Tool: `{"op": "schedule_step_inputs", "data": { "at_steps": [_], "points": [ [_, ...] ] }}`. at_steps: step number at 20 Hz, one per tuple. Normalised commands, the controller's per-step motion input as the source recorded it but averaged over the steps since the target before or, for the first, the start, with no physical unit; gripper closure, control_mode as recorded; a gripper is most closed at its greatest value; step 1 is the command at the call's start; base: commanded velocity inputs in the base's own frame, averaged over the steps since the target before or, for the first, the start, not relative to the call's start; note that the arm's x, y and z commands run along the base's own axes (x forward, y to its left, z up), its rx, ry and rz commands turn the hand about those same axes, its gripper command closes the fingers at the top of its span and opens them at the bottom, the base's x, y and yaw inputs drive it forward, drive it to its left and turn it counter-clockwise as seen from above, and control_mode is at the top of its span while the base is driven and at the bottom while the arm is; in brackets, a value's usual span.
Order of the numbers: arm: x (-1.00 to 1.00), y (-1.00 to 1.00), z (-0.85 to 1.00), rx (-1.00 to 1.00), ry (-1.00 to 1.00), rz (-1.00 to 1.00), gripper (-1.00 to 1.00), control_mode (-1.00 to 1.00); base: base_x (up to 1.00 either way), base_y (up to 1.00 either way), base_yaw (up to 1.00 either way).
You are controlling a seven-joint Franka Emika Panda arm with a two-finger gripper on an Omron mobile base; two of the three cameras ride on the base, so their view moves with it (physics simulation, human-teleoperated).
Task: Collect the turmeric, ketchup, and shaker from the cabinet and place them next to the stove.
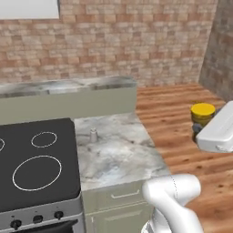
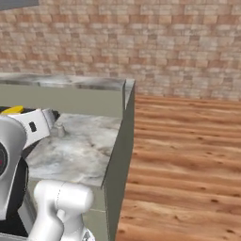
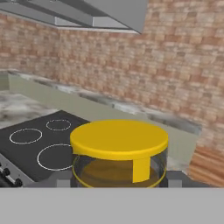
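Marble counter [image 1: 118, 154] beside the stove [image 1: 36, 164]: shaker [image 1: 93, 135] already stands near its back edge. Gripper [image 3: 119, 183] carries the turmeric [image 3: 119, 153], jaws clamped on it; ketchup apparently remains.

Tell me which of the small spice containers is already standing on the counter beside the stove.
The shaker, pale grey, stands on the marble counter right of the stove. The yellow-lidded turmeric is in the gripper.
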Motion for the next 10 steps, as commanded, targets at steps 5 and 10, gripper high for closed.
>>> {"op": "schedule_step_inputs", "data": {
  "at_steps": [5,10],
  "points": [
    [0.0,0.0,0.0,0.0,0.0,0.0,1.0,1.0,0.52,0.42,0.34],
    [0.0,0.0,0.0,0.0,0.0,0.0,1.0,1.0,0.15,0.25,0.11]
  ]
}}
